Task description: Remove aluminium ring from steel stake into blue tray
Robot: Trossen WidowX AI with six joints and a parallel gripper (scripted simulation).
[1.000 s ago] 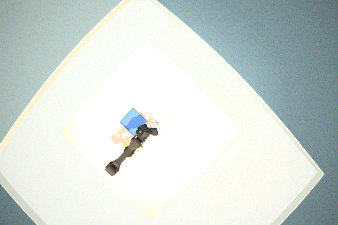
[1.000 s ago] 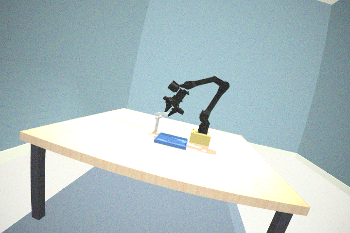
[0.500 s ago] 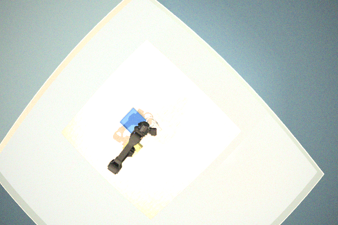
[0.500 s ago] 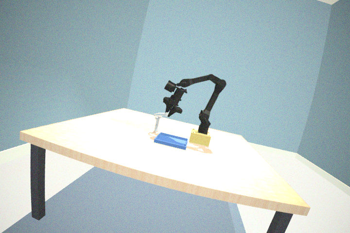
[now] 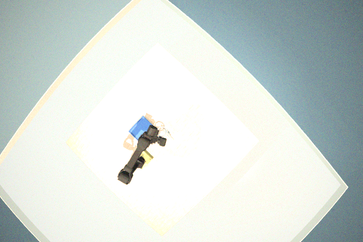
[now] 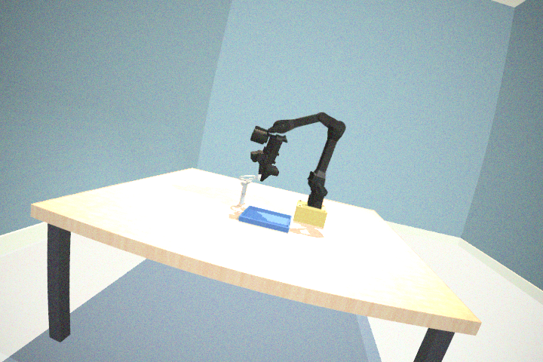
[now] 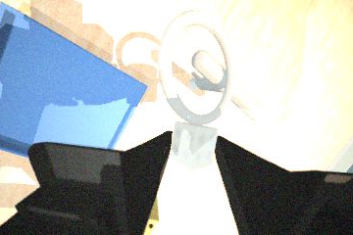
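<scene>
Wrist view: gripping the tab [image 6: 259,176] [image 7: 195,147] with the tool [image 5: 157,134] [image 6: 261,176] [image 7: 192,137], probably for free tilting of the ring [image 5: 166,131] [image 6: 247,176] [image 7: 165,64] at the stake [image 6: 243,194] [image 7: 208,66] top, though around or above it is hard to tell.

The arm [image 5: 136,154] [image 6: 332,136] was matte black, with slim links and bulky, rounded joints. Its broad black fingers [image 6: 263,173] had angular edges and tapered toward narrow tips.

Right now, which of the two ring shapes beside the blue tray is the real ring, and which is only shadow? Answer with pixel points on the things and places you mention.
The pale ring [image 5: 166,131] [image 6: 246,176] [image 7: 163,59] whose tab is clamped in the gripper [image 7: 192,137]; the tan one lies flat on the table.
</scene>
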